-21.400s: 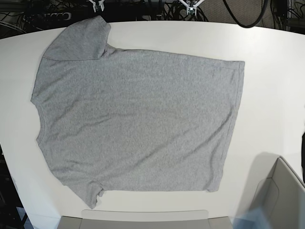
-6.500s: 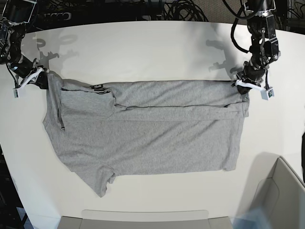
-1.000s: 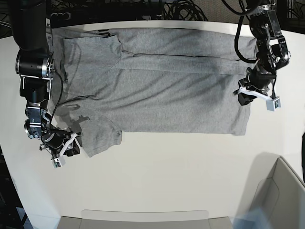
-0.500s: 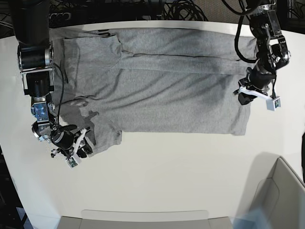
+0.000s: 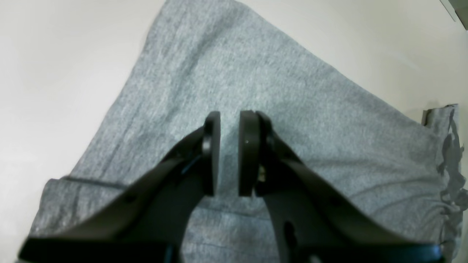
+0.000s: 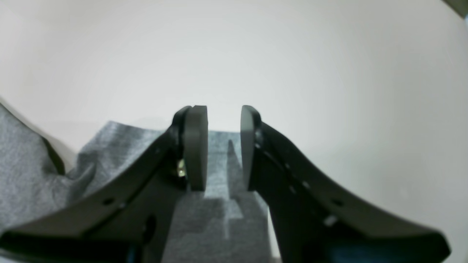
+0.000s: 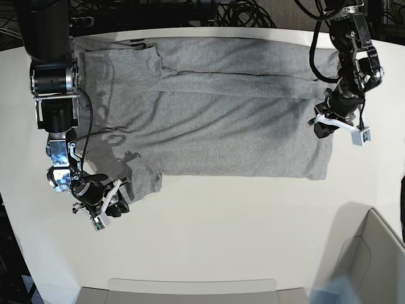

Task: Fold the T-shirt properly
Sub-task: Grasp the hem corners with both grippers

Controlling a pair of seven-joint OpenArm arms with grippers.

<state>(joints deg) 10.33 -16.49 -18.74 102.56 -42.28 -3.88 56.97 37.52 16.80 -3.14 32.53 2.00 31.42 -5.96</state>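
Observation:
The grey T-shirt (image 7: 221, 120) lies across the far half of the white table (image 7: 228, 221), its upper part folded over. One sleeve (image 7: 136, 180) sticks out toward me at the lower left. My right gripper (image 7: 116, 201) sits low at that sleeve's edge. In the right wrist view it (image 6: 223, 113) stands open, nothing between the fingers, with sleeve fabric (image 6: 223, 204) under them. My left gripper (image 7: 319, 126) hovers over the shirt's right hem. In the left wrist view its jaws (image 5: 230, 120) stand slightly apart above the cloth (image 5: 256, 73), pinching nothing.
A grey box (image 7: 373, 253) stands at the near right corner. A flat grey tray edge (image 7: 190, 288) runs along the near side. Black cables (image 7: 240, 12) lie beyond the table's far edge.
My right gripper has slid rightward and slightly down along the table to the sleeve's edge. The left gripper has barely shifted. The shirt lies the same.

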